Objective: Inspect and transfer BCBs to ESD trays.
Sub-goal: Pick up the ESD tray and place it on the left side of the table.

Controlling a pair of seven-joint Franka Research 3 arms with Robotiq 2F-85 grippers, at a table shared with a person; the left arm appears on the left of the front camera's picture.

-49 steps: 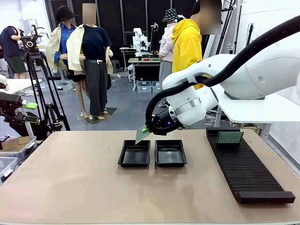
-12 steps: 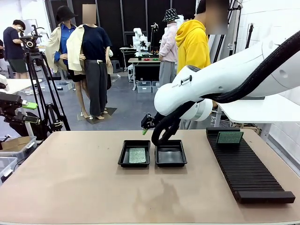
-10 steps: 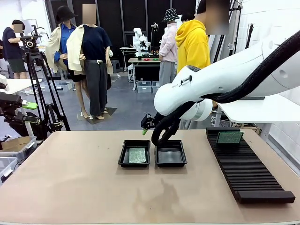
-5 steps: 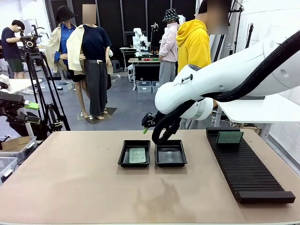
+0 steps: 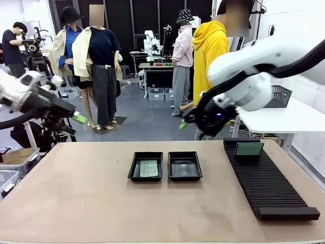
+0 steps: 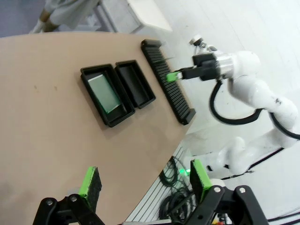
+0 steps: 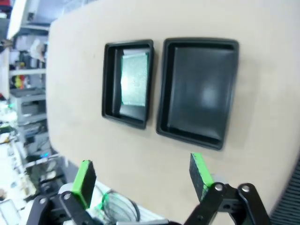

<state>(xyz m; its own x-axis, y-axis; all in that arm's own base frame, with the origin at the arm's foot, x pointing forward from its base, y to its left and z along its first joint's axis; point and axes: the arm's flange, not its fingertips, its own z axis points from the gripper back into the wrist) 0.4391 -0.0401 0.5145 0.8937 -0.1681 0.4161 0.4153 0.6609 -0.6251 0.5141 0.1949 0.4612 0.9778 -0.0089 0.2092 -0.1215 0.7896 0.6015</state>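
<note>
The white left arm is reaching in from the left, its black, green-padded two-finger left gripper gaping wide and empty. The white right arm is arching in from the right, holding its matching right gripper raised, jaws spread, gripping nothing.

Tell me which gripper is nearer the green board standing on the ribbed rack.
Right. The right gripper hovers open in the air to the left of the board; the left gripper is open, up by the table's far left corner.

Board in left tray (probably flat)
</note>
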